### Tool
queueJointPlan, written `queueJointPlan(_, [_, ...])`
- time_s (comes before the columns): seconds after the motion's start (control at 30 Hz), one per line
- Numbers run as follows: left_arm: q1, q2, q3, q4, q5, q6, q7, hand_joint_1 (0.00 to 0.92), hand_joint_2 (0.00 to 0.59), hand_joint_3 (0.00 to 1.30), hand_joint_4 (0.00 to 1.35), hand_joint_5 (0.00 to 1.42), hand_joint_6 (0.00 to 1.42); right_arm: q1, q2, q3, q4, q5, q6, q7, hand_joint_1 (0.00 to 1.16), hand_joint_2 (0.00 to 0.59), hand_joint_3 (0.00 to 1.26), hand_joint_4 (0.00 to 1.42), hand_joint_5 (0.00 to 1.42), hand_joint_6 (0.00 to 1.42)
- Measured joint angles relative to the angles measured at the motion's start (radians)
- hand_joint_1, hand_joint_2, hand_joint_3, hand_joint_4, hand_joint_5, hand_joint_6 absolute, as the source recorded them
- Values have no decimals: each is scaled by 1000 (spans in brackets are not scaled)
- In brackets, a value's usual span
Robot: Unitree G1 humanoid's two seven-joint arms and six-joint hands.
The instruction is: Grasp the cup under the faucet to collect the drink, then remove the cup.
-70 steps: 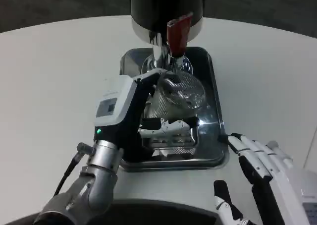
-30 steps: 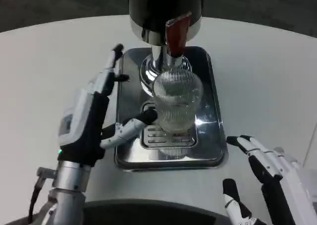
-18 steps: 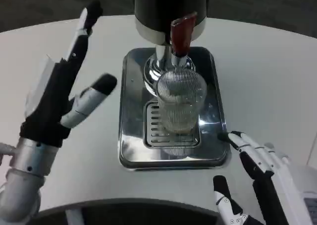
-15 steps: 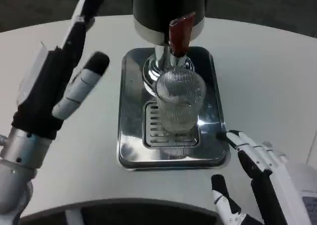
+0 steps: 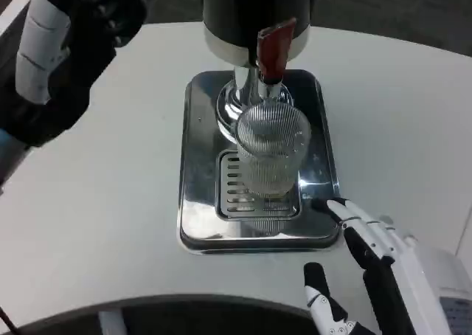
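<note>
**Cup on the drip tray, both hands off it**

At five o'clock we see the right hand over the white table, fingers apart and holding nothing, its fingertips at the near right corner of the steel tray; at the centre the ribbed clear cup stands upright on the tray's slotted grate, directly beneath the faucet with its red lever, below the dark dispenser at twelve o'clock; at ten o'clock the left hand hangs raised, well apart from the cup, too blurred and close for us to tell how its fingers lie.
</note>
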Motion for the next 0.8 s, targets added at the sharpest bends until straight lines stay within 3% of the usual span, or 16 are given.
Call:
queueJointPlan(0.13, [-74,-5,4,12,-81,149,-89,0,89,0,0,0,0,10,6,4,0,-7,0,-8,395,516,219,164,219,200])
queueJointPlan(0.37, [-156,-35,0,37,-77,253,-156,0,84,0,0,0,0,24,14,10,-4,-9,0,-12,394,516,219,164,220,200])
queueJointPlan(0.53, [-197,-58,-10,100,29,255,-160,0,81,0,0,0,0,26,25,11,-7,-9,0,-14,393,516,219,164,223,200])
queueJointPlan(0.8, [-228,-124,-17,193,95,222,-195,0,81,0,0,0,0,35,26,9,-8,-18,0,-18,392,516,226,164,224,200])
